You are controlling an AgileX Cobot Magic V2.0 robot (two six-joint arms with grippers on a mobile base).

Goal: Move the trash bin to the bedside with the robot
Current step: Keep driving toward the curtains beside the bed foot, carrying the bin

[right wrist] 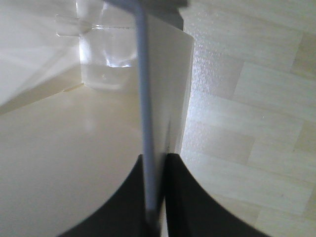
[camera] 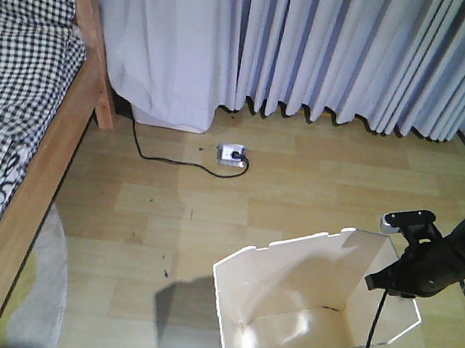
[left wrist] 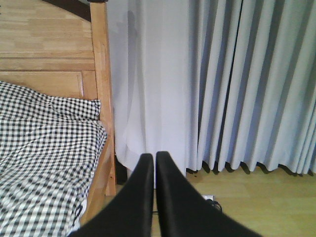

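Observation:
The white faceted trash bin (camera: 285, 299) is held up off the wood floor at the lower right of the front view, apart from the bed. My right gripper (camera: 389, 282) is clamped on its right rim, on a thin black arm with a cable hanging down. In the right wrist view that gripper (right wrist: 154, 160) is shut on the bin's wall edge, with the cream inside (right wrist: 74, 148) to the left. The bedside is at the left: a light-brown bed frame (camera: 47, 160) with checked bedding (camera: 16, 71). My left gripper (left wrist: 154, 158) is shut and holds nothing, facing the bedpost (left wrist: 101, 74) and the curtains.
Pale curtains (camera: 357, 54) hang along the far wall. A white power strip (camera: 232, 153) lies on the floor below them, and its black cable (camera: 158, 158) runs toward the bed's corner. A grey rug (camera: 45, 287) lies beside the bed frame at the lower left.

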